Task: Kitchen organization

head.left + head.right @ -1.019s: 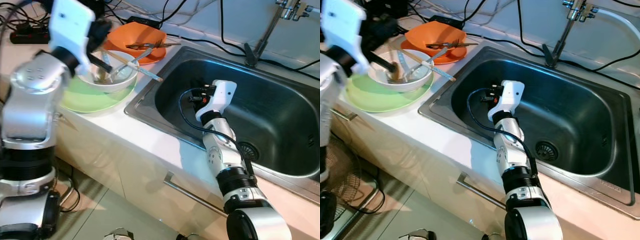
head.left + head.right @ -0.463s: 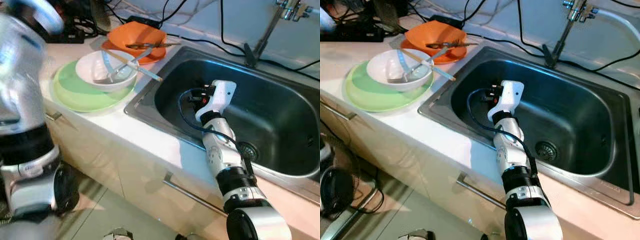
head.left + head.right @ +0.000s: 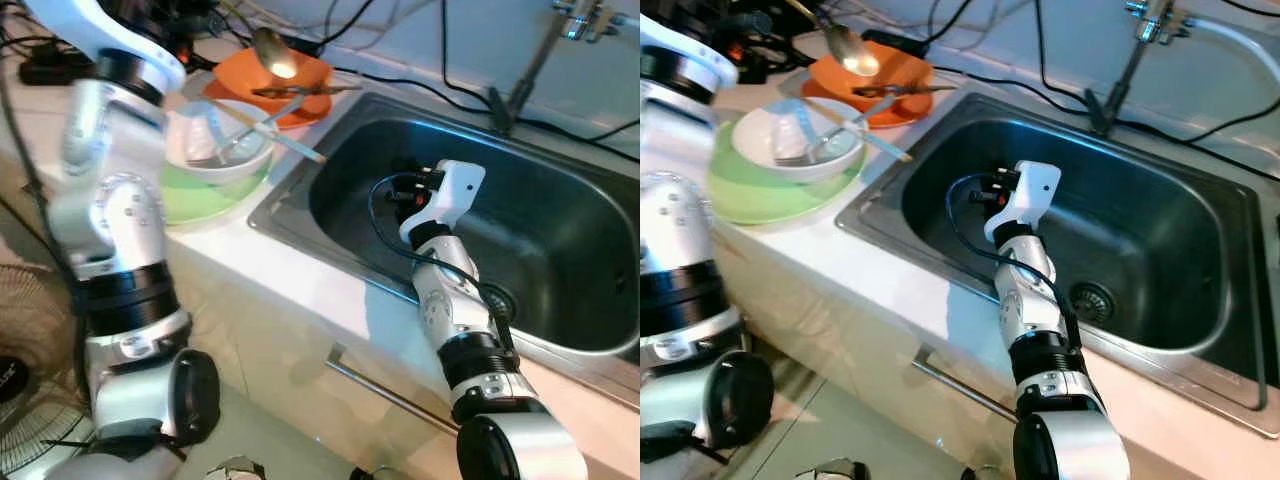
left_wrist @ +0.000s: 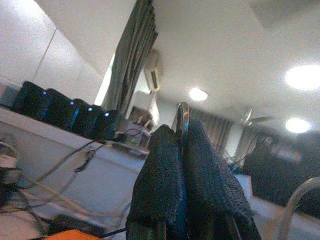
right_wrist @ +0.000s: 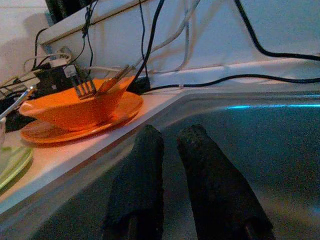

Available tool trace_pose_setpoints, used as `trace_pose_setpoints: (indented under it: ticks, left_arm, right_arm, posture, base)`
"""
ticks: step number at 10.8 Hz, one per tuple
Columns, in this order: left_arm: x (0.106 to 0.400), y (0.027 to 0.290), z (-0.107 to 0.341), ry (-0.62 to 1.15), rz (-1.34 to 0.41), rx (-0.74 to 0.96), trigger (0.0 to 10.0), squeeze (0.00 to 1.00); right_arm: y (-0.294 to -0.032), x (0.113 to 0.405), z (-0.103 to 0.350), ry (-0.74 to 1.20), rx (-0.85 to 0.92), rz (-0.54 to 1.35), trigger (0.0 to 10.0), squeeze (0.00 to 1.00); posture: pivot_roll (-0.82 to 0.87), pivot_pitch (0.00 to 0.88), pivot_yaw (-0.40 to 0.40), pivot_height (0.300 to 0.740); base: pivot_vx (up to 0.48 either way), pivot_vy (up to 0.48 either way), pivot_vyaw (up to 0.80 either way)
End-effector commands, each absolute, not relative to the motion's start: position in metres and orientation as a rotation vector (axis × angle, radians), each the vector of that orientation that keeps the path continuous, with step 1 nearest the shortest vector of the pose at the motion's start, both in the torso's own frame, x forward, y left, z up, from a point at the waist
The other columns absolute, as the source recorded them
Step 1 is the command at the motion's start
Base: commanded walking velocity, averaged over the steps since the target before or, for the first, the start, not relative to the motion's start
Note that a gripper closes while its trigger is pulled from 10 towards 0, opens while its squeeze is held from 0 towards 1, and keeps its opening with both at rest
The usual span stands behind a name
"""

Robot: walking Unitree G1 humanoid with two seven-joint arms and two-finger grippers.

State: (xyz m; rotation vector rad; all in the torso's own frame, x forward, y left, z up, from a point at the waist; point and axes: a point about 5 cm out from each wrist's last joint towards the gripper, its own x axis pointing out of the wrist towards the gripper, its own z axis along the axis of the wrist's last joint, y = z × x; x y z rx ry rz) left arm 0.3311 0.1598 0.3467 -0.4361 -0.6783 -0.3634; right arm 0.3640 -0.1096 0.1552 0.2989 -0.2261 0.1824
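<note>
My left gripper (image 4: 181, 131) is raised over the back of the counter and is shut on the handle of a metal spoon (image 3: 274, 58). The spoon's bowl hangs above the orange bowl (image 3: 300, 78), which holds a fork and sits on an orange plate. In front of that, a white bowl (image 3: 240, 155) with a fork and chopsticks rests on a green plate (image 3: 200, 198). My right gripper (image 3: 402, 192) is low inside the steel sink (image 3: 560, 230), near its left wall. Its fingers (image 5: 142, 165) are slightly open with nothing between them.
A tap (image 3: 520, 80) stands behind the sink, and black cables (image 3: 400, 80) run along the back wall. A power strip (image 3: 40, 62) lies at the far left of the counter. A cabinet handle (image 3: 385, 392) is below the counter edge, and a floor fan (image 3: 30, 440) is at the lower left.
My left arm has left the white bowl, swung out to the left, and now holds a spoon up above the orange bowl. My right arm has shifted slightly in the sink.
</note>
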Motion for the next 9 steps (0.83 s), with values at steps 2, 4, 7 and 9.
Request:
trace_pose_setpoints:
  ticks: [2,4,7,9]
  left_arm:
    - [0.338,0.153,0.336,-0.667,-0.405,-0.591,10.0,0.0]
    - [0.348,0.143,0.319,-0.607,-0.419,-0.641,10.0,0.0]
    - [0.356,0.118,0.301,-0.53,-0.479,-0.716,10.0,0.0]
    - [0.357,0.109,0.295,-0.501,-0.506,-0.738,10.0,0.0]
  right_arm:
    - [-0.123,0.368,0.164,-0.246,0.386,0.13,10.0,0.0]
    - [-0.134,0.37,0.171,-0.259,0.46,0.076,10.0,1.0]
    - [-0.14,0.371,0.191,-0.302,0.669,0.065,10.0,1.0]
    - [-0.142,0.37,0.205,-0.332,0.752,0.085,10.0,1.0]
  posture:
    - [0.07,0.043,-0.046,0.74]
    - [0.06,0.034,-0.03,0.74]
    - [0.03,0.028,-0.011,0.74]
    - [0.02,0.024,-0.004,0.74]
  base:
    - [0.0,0.0,0.0]
    - [0.0,0.0,0.0]
    - [0.0,0.0,0.0]
    - [0.0,0.0,0.0]
